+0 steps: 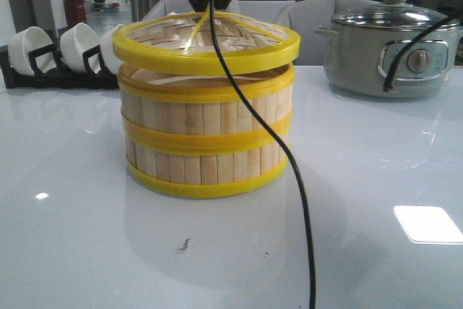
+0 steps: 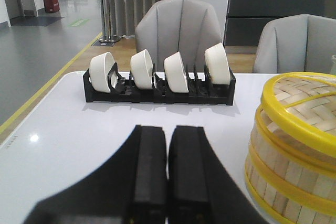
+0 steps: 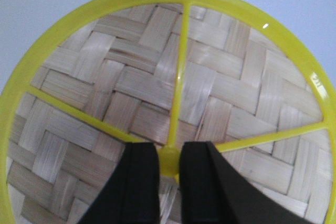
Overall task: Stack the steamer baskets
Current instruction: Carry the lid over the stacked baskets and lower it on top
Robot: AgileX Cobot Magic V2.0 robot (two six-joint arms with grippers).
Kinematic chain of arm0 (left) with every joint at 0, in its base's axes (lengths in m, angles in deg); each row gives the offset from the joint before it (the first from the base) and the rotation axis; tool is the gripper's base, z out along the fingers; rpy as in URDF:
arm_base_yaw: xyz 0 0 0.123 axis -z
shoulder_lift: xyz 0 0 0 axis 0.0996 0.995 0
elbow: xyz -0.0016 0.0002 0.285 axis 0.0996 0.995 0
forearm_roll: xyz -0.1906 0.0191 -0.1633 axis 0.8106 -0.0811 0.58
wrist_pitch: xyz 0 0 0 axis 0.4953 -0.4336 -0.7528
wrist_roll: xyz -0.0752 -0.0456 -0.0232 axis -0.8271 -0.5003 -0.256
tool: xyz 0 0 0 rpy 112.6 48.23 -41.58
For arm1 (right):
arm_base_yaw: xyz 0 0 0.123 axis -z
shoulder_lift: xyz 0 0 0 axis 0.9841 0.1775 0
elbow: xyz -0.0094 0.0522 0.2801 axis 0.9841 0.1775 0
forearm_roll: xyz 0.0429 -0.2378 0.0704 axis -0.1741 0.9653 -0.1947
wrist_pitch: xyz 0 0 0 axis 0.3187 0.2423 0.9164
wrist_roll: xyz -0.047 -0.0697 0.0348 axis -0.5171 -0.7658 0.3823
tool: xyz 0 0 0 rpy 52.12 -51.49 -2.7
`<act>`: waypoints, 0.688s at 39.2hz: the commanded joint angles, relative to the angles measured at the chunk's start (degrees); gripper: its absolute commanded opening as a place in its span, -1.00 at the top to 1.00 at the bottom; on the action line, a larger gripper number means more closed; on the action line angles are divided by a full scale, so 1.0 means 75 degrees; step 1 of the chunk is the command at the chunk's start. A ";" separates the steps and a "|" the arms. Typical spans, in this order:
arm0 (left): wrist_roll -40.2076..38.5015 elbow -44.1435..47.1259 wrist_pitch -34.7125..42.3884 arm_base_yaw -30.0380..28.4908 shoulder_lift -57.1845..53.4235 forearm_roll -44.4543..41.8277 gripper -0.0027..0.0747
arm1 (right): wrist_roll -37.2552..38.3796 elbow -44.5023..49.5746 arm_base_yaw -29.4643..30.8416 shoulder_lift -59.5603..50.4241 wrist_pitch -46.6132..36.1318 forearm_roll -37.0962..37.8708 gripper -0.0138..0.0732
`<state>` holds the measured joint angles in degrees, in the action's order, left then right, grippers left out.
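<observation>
Two steamer baskets stand stacked on the white table, the upper one (image 1: pixel 206 110) on the lower one (image 1: pixel 206 164). Both also show in the left wrist view (image 2: pixel 286 171). My right gripper (image 3: pixel 169 156) is shut on the yellow knob (image 3: pixel 169 162) of the flat woven lid (image 1: pixel 206 41), which hangs tilted just above the upper basket's rim. In the front view the right gripper (image 1: pixel 210 1) comes down from above. My left gripper (image 2: pixel 167 135) is shut and empty, low over the table to the left of the stack.
A black rack with white bowls (image 1: pixel 61 52) stands at the back left, also in the left wrist view (image 2: pixel 157 77). A grey-green electric pot (image 1: pixel 391 48) stands at the back right. A black cable (image 1: pixel 289 171) hangs down in front of the stack.
</observation>
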<state>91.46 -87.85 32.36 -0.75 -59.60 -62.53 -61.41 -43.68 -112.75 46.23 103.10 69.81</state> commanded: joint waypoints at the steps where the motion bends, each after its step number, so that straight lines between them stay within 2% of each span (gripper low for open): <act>1: -0.0078 -0.0225 0.0701 -0.0007 0.0047 0.0027 0.71 | -0.0057 -0.0279 -0.0003 -0.0458 -0.0427 0.0061 0.55; 27: -0.0078 -0.0225 0.0701 -0.0007 0.0047 0.0027 0.71 | -0.0057 -0.0279 -0.0006 -0.0293 -0.0539 0.0061 0.55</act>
<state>91.46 -87.85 32.36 -0.75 -59.60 -62.53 -61.41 -43.68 -112.75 47.33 102.69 69.81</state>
